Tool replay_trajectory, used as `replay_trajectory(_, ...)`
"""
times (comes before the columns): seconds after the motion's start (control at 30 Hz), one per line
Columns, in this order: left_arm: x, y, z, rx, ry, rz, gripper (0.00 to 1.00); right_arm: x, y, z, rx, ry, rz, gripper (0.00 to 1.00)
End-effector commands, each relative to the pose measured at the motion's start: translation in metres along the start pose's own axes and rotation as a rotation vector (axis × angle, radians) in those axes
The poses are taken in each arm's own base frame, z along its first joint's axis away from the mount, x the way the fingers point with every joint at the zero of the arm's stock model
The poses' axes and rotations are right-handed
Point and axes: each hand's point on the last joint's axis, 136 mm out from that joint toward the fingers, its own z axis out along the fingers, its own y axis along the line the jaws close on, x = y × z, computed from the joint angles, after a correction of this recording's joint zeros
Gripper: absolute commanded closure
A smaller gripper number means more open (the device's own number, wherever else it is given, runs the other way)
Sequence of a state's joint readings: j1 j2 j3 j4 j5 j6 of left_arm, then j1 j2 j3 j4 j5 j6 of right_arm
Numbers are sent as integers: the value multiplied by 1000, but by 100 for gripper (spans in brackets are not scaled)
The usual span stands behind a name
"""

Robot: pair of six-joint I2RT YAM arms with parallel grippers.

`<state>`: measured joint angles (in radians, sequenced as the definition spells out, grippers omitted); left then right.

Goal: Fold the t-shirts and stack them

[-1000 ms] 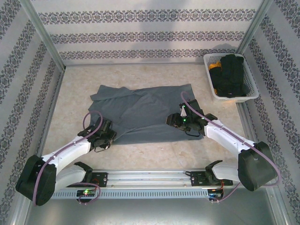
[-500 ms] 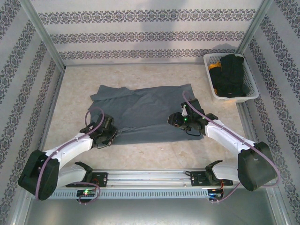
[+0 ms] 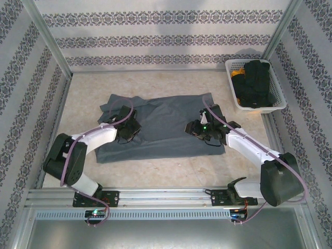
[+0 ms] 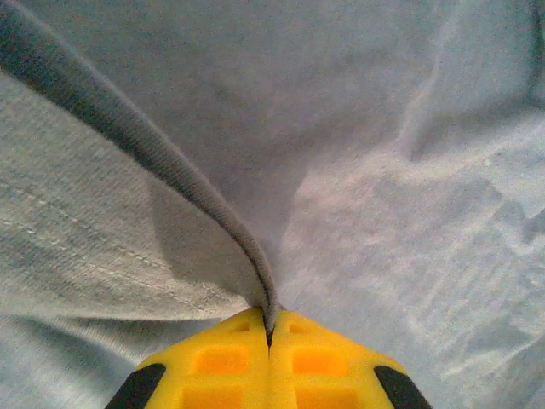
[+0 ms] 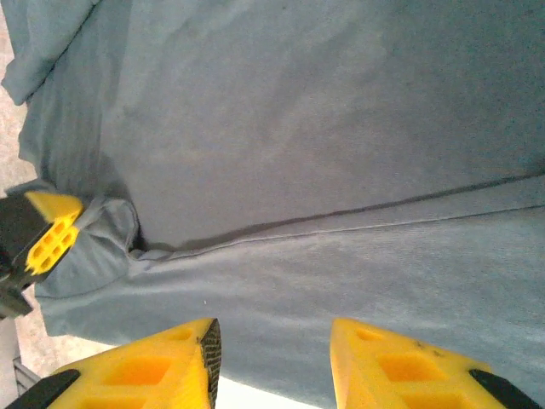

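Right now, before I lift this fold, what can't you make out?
- Top view: the left gripper covers the edge of the slate blue-grey cloth t-shirt that it pinches; layers held unclear.
- Right wrist view: the right gripper stands open over the cloth; contact cannot be told.
- Top view: the dark bundle in the white plastic basket is too small to count.
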<state>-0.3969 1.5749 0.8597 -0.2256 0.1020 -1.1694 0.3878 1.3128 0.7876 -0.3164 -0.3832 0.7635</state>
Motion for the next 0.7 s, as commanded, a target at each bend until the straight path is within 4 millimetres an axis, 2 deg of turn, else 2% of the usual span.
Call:
replay_trajectory(0.0,-8,-12,7,7,1,113,100,-8,11,-1,-41,5,10,60)
replay_trajectory(0.27,-21,-19,14,12,-29,147,98,-8,3,3,-13,17,33,60)
replay_trajectory(0.33,-27,-29,13,59,-34,148,65,-15,-3,2,7,-6,48,61)
replay_trajectory(0.37,-34,-32,9,77,-46,141,56,-19,-4,1,14,-19,51,61)
replay_trajectory(0.4,-42,-36,3,92,-64,137,51,-25,-7,0,31,-36,54,60)
replay_trajectory(0.47,-66,-38,-11,98,-98,116,50,-38,-12,-3,67,-69,59,59)
replay_trajectory(0.67,-164,2,-33,103,-176,-122,55,-87,-19,-4,95,-162,118,58)
